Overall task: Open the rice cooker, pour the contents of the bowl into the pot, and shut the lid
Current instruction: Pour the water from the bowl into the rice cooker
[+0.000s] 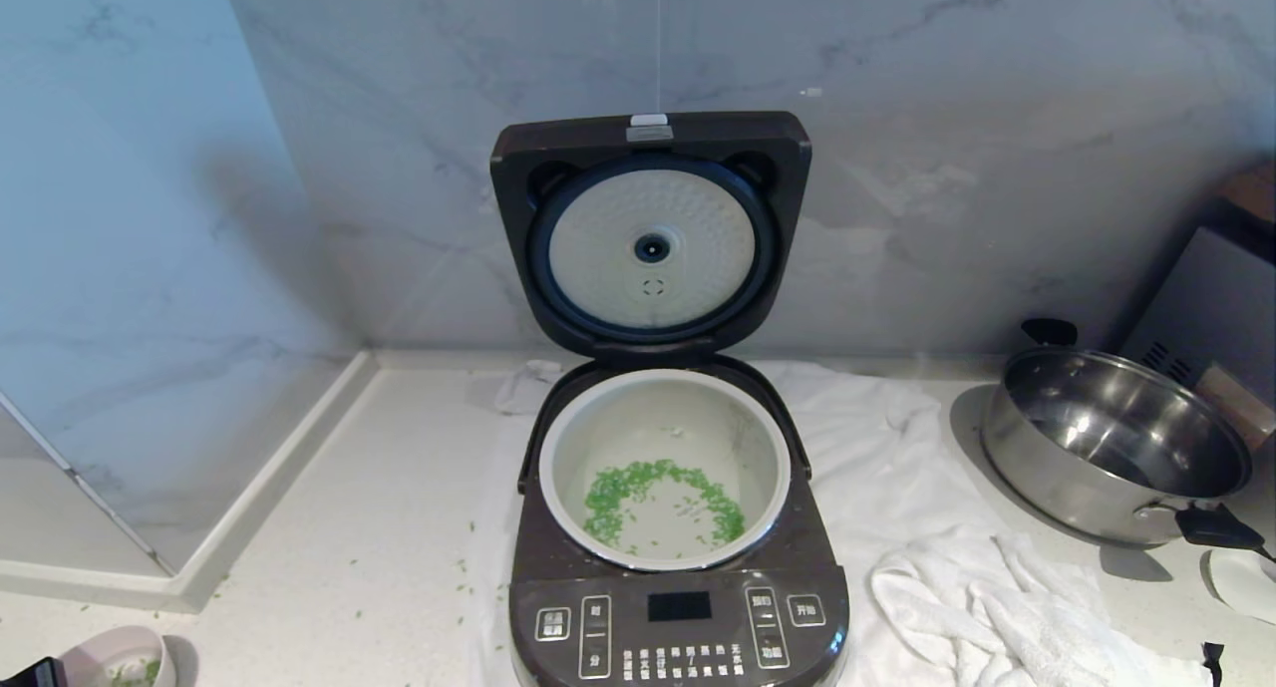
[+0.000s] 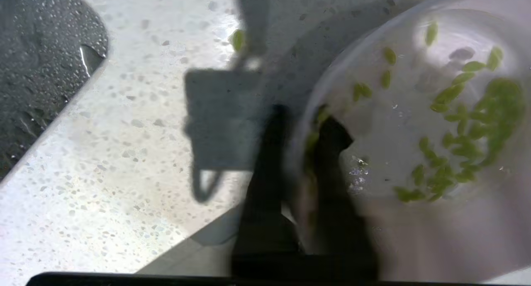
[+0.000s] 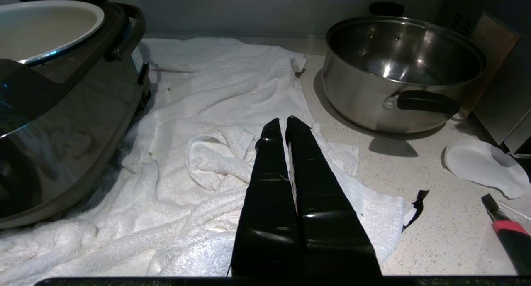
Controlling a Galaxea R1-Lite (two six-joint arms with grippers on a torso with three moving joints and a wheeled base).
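The rice cooker [image 1: 678,617] stands open on a white towel, its lid [image 1: 650,233] upright against the wall with the silvery plate facing me. Inside, the pot [image 1: 560,438] holds a ring of green bits [image 1: 658,498]. The pale pink bowl [image 1: 105,652] sits at the counter's near left corner with some green bits [image 2: 468,132] left in it. My left gripper [image 2: 305,118] is shut on the bowl [image 2: 415,124] at its rim, one finger inside and one outside. My right gripper [image 3: 285,126] hangs shut and empty over the towel, right of the cooker [image 3: 62,111].
A shiny steel pan [image 1: 1112,443] with black handles stands at the right. The crumpled white towel [image 3: 207,111] spreads between it and the cooker. Loose green bits [image 1: 464,567] dot the counter left of the cooker. A dark wet surface [image 2: 37,49] borders the counter near the bowl.
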